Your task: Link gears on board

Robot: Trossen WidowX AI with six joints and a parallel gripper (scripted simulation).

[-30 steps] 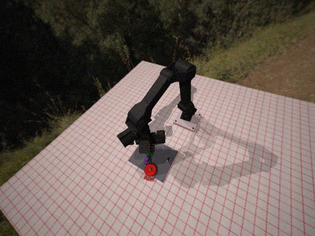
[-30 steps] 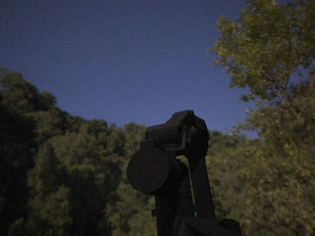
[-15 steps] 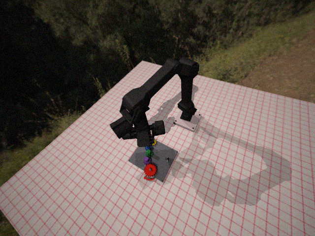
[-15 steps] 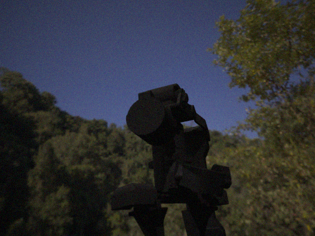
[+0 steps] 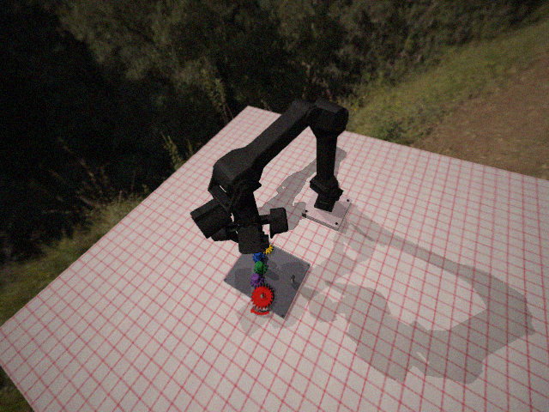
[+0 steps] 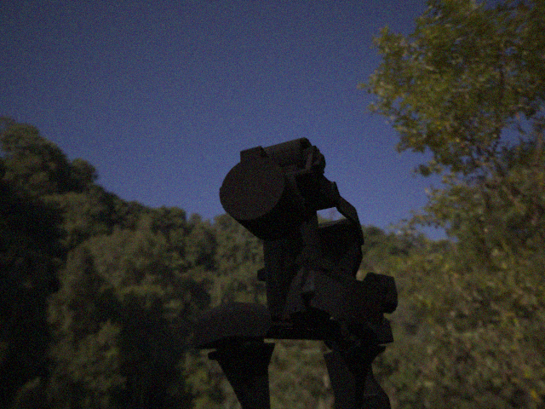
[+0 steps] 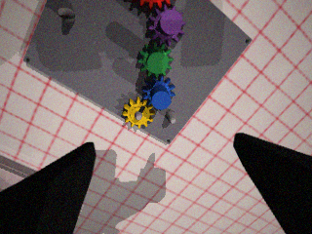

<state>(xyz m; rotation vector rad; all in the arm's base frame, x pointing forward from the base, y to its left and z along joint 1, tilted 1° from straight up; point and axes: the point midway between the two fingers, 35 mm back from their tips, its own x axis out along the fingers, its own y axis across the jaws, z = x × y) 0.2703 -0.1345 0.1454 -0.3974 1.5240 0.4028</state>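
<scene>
The grey board carries a row of gears. The red gear is at one end, the yellow gear at the other. Between them stand a purple gear, a green gear and a blue gear. Neighbours in the row look close enough to mesh; whether each sits fully flat cannot be told. My gripper is wide open and empty, above and beyond the board's yellow-gear end. In the top view its fingertips are hidden.
An empty peg stands away from the row, and another short peg stands beside the blue and yellow gears. The red arrow lies beside the red gear. The arm's base plate is behind the board. The exterior view shows only the dark arm.
</scene>
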